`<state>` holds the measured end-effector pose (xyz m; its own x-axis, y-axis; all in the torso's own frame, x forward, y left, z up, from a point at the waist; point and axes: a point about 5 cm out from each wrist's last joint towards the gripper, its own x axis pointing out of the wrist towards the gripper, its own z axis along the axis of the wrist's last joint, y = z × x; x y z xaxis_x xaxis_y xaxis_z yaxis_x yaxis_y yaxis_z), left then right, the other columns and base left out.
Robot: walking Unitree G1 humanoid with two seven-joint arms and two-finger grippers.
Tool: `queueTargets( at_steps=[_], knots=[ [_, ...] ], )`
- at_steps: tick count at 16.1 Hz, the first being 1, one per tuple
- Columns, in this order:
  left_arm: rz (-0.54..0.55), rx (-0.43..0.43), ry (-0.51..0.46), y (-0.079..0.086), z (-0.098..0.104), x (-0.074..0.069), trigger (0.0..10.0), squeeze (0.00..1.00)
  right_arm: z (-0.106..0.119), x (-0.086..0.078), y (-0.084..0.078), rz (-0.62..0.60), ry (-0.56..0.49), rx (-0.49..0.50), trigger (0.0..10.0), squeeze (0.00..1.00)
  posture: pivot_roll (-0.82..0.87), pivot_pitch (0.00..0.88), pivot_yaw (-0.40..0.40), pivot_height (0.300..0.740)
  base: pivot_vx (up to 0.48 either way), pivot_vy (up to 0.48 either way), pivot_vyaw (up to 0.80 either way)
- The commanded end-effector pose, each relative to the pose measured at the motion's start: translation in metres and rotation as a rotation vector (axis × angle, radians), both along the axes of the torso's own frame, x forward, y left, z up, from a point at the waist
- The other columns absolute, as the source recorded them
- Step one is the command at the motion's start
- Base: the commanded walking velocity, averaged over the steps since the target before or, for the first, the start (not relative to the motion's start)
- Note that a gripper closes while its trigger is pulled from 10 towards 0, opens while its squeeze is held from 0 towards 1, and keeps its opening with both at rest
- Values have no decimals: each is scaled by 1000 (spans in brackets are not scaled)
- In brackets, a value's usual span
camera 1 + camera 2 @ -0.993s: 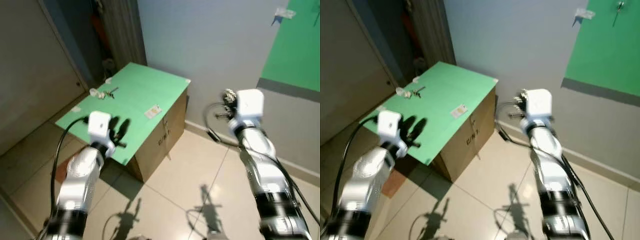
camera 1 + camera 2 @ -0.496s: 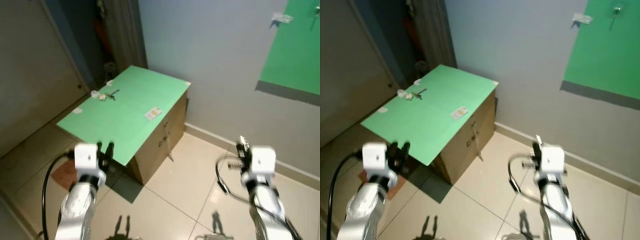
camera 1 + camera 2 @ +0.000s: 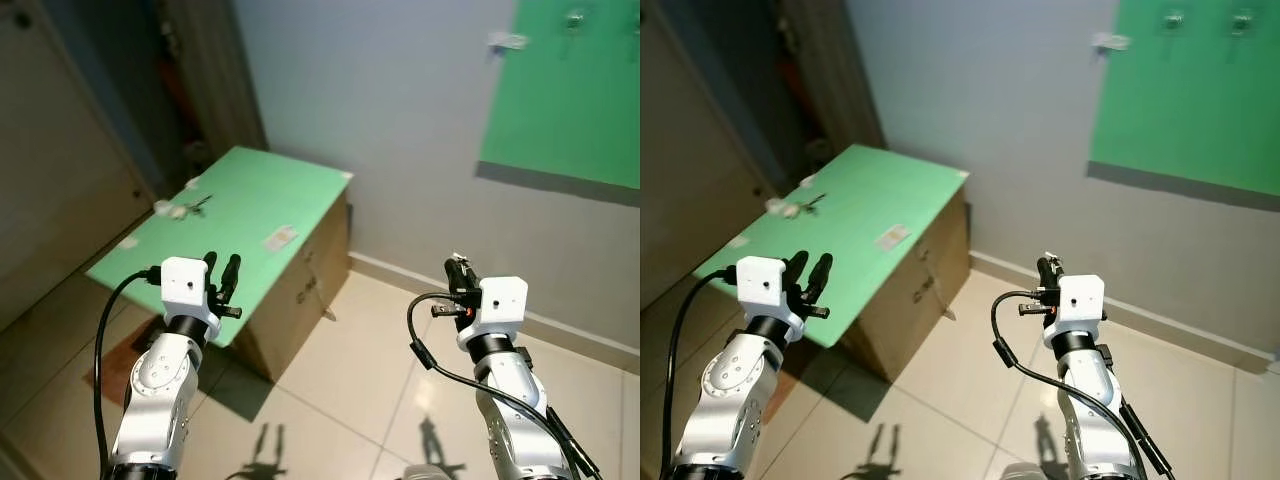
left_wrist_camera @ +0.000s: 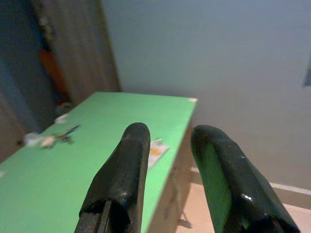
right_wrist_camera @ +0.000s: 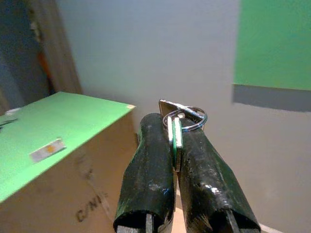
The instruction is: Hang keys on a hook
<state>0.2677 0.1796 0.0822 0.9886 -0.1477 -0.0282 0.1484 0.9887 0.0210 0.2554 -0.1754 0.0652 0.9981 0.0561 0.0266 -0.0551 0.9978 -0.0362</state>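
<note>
While your right gripper (image 5: 174,145) pinches the silver key ring with green-tagged key (image 5: 178,127) shut-jawed, well below the wall hooks (image 3: 1173,18), your thin grip risks slipping; left gripper (image 4: 170,160) parted, empty.

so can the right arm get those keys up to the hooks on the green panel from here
Probably not yet. The right gripper is shut on the keys, but it sits low while the hooks are high on the green panel. Nothing blocks the way; the robot likely must step closer and raise the arm.
</note>
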Motion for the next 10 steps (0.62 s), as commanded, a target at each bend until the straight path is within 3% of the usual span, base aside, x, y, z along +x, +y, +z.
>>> queueTargets(
  at_steps=[1,10],
  knots=[
    [-21,16,-3,-1,3,6,10000,0,-1,1,3,15,4,9,0,0,-243,13,166,740,285,-382,0],
    [-76,60,-12,-3,6,17,10000,0,-3,6,11,57,11,18,0,0,-245,7,172,740,302,-370,0]
  ],
)
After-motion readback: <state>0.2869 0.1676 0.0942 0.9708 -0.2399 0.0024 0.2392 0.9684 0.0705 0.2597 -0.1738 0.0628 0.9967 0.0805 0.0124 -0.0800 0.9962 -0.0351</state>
